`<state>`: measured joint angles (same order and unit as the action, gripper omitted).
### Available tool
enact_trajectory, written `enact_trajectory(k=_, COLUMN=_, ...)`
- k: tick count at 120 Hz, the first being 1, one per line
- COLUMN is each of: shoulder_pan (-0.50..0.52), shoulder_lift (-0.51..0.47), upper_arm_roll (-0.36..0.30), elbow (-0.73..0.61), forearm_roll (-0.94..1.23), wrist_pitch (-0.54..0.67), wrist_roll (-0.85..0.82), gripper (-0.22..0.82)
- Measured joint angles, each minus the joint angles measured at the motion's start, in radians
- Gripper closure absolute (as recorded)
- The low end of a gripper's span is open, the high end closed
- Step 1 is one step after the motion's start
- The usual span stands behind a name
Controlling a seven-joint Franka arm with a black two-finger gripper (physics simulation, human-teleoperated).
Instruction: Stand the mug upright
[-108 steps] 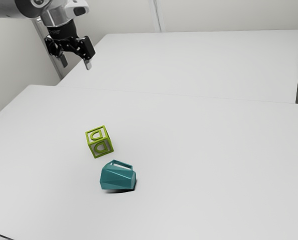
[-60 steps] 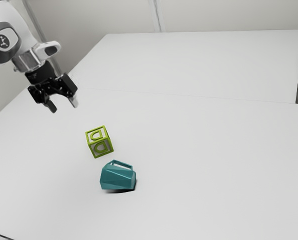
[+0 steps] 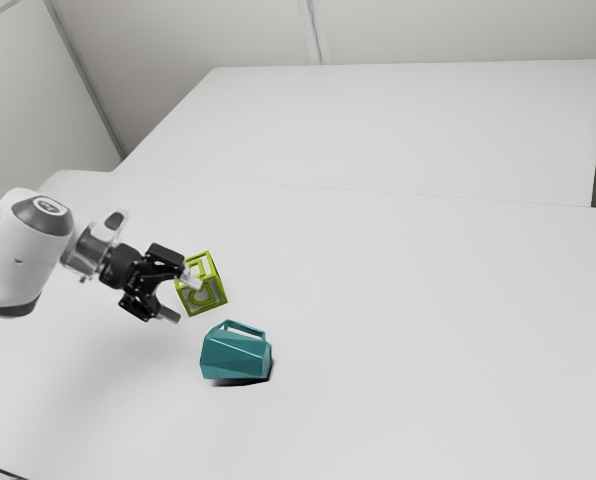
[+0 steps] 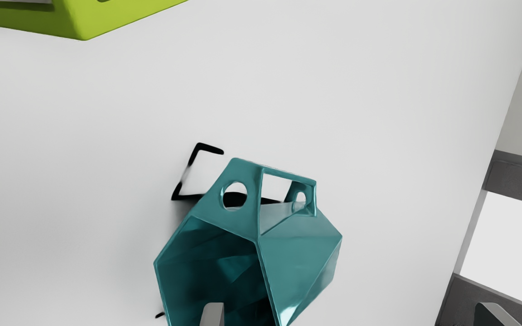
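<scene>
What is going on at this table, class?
A robot arm has its open gripper near a teal mug and a green block, holding neither. The mug lies on its side on the white table, handle up, mouth facing the gripper. It has not yet been set upright.

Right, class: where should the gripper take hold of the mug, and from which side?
I'd pinch the wall of the mug at its rim, coming from the mouth side, where my open gripper hovers. The mug lies on its side, hollow mouth facing the gripper, so one finger could probably slip inside, one outside.
</scene>
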<state>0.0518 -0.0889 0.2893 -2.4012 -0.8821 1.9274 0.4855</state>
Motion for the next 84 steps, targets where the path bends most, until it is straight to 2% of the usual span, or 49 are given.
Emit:
enact_trajectory(k=52, shoulder_pan=-0.008, shoulder_lift=0.151, upper_arm_roll=0.025, elbow=-0.017, forearm_roll=-0.178, wrist_pitch=0.020, wrist_roll=0.330, gripper=0.00)
enact_trajectory(k=84, shoulder_pan=0.001, shoulder_lift=0.084, upper_arm_roll=0.025, elbow=-0.096, forearm_roll=-0.226, wrist_pitch=0.013, wrist_roll=0.446, gripper=0.00)
